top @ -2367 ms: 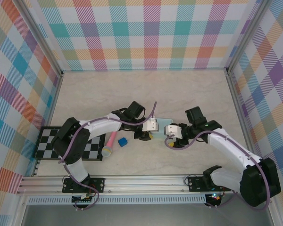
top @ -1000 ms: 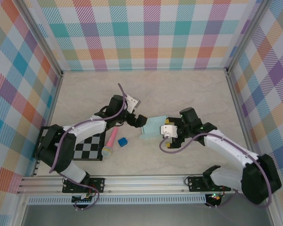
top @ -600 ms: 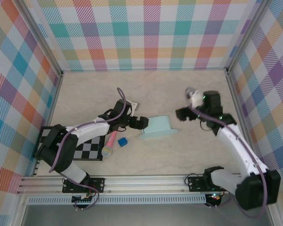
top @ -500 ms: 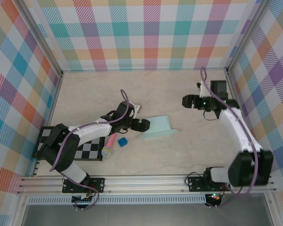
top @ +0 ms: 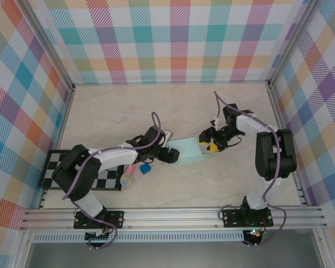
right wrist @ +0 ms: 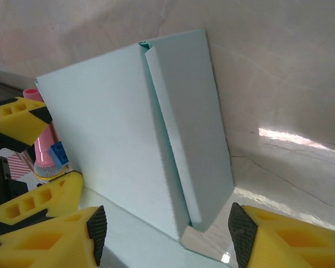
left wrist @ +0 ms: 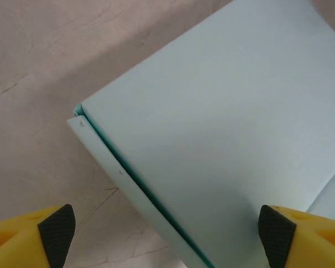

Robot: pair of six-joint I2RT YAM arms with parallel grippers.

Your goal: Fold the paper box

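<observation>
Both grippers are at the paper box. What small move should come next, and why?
Probably close both gently on the paper box. The left gripper and the right gripper each stand open astride one end of it, not yet gripping, and one edge seam gapes slightly.

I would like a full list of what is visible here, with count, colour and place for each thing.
paper box: one, pale mint-blue, table centre, between both grippers
cube: one, dark blue, left of the box
toy microphone: one, pink, beside the cube, at the mat's right edge
checkered mat: one, black and white, near-left of table
table: one, beige marble
walls: three, multicoloured plaid
left gripper: yellow and black, open, at box's left end
right gripper: yellow and black, open, at box's right end
</observation>
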